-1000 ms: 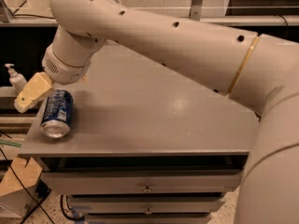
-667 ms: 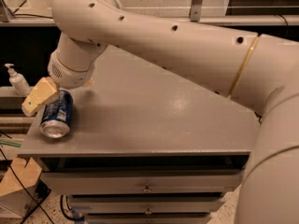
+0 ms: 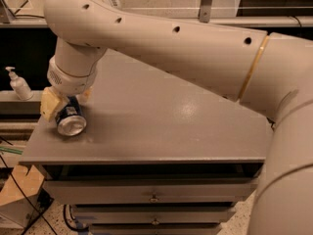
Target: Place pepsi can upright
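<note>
At the near left corner of the desk (image 3: 171, 126), the pepsi can (image 3: 71, 123) lies tipped over, its silver end facing us. The end effector (image 3: 67, 103) straddles its blue body and is still closing across it, a hold suited to tipping it upright.

Can (image 3: 71, 124) lies at the table's (image 3: 171, 126) near-left corner, gripper (image 3: 66, 105) right at its far end, arm reaching in from the right. Pump bottle (image 3: 19, 84) stands left, beyond the table; drawers (image 3: 151, 192) sit underneath.
</note>
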Controlling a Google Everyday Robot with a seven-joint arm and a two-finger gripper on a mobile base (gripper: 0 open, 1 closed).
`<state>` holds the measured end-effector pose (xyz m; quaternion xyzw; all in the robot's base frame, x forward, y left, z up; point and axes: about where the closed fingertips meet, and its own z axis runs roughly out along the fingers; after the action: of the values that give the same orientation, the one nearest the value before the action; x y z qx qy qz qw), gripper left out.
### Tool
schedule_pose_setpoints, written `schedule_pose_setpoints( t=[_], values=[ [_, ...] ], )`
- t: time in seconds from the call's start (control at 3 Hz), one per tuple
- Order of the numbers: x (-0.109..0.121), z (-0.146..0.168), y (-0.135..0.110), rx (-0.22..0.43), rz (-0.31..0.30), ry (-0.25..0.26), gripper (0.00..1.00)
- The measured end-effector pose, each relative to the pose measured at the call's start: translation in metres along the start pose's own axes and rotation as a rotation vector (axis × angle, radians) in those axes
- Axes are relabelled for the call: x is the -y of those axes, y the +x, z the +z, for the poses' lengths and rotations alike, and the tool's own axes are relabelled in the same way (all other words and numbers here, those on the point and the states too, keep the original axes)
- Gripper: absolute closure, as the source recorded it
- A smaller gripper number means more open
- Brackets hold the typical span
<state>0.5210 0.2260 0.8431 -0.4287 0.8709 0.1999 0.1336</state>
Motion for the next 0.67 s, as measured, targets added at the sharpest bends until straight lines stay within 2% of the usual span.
schedule_pose_setpoints(
  t=[0.33, 0.67],
  values=[
    [-0.0021, -0.0184, -0.0066, 0.023, -0.027, 0.036, 0.65],
    [-0.0030, -0.0200, -0.0114, 0.040, -0.045, 0.018, 0.88]
  ],
)
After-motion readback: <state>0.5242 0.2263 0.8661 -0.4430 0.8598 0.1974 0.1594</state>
